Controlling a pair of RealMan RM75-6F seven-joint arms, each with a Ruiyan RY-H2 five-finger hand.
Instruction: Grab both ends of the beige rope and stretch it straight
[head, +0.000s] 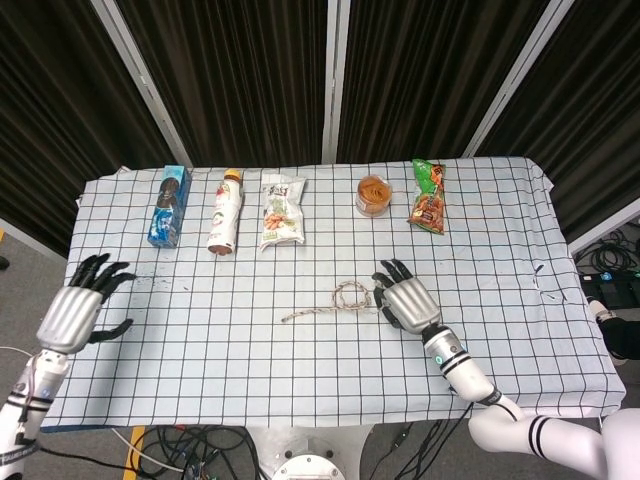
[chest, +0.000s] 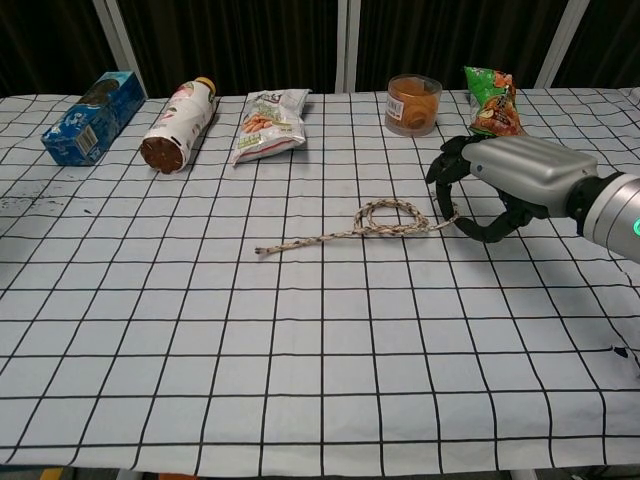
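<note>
1. Chest view shows my right hand low over the checked white tablecloth, its dark fingers curled down around the right end of the beige braided rope — that end is pinched between fingers and thumb.
2. From that grip the rope runs away to my left: first a small loop lying flat just beside my fingertips, then a single tail ending free on the cloth, well apart from either hand.
3. Head view has my left hand at the far left edge of the table, fingers spread and holding nothing — well apart from the rope's free end.
4. Beyond my right hand, near the far edge, stand a clear plastic cup of orange-brown contents and, just beside it on the right, a green snack bag.
5. Further along the far edge toward my left hand lie a white snack pouch, a white bottle on its side and a blue carton.
</note>
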